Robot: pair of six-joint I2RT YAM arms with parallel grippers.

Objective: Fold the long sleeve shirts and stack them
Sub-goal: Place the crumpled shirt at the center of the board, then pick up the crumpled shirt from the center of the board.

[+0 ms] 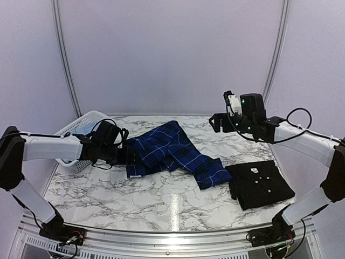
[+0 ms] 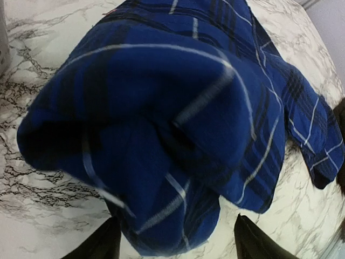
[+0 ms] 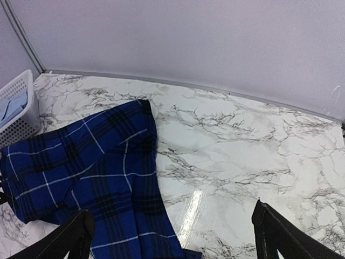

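Note:
The royal-blue plaid shirt [image 1: 167, 151] lies crumpled and spread across the middle of the marble table [image 1: 161, 194]. My left gripper [image 1: 129, 155] is at its left end. In the left wrist view its jaws [image 2: 178, 218] stand wide apart, with a bunched fold of the plaid shirt [image 2: 161, 124] lying between and ahead of them. The black shirt [image 1: 261, 183] lies folded at the right front. My right gripper [image 1: 215, 123] hovers open above the back right of the table; below it are bare marble and the plaid shirt [image 3: 91, 167]. A pale blue shirt [image 3: 11, 108] sits in the basket.
A white lattice basket [image 1: 81, 127] stands at the back left, just behind the left arm; it also shows at the left edge of the right wrist view as the basket [image 3: 21, 116]. Pale flat walls close off the back and sides.

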